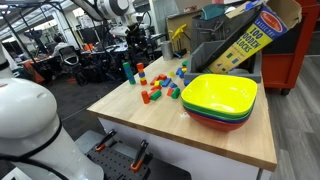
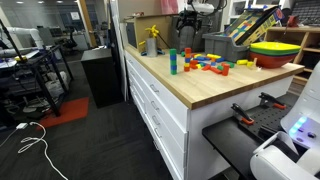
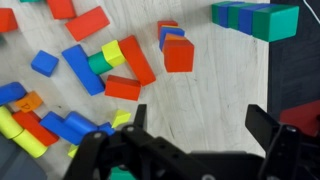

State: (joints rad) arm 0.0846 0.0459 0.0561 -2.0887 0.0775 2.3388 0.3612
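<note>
Many blocks [image 3: 122, 88] lie scattered on the surface [image 3: 215, 95]; the fingers [image 3: 262, 128] hang open and empty, red cube [image 3: 178, 55] at twelve o'clock

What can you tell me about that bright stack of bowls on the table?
The stack of bowls is made of squarish dishes with rounded corners, nested upright: yellow on top, green under it, red lowest. They look like glossy plastic, and the top one is empty. The stack sits on the wooden tabletop near its corner, apart from the scattered blocks. Only the table seems to touch it.
</note>
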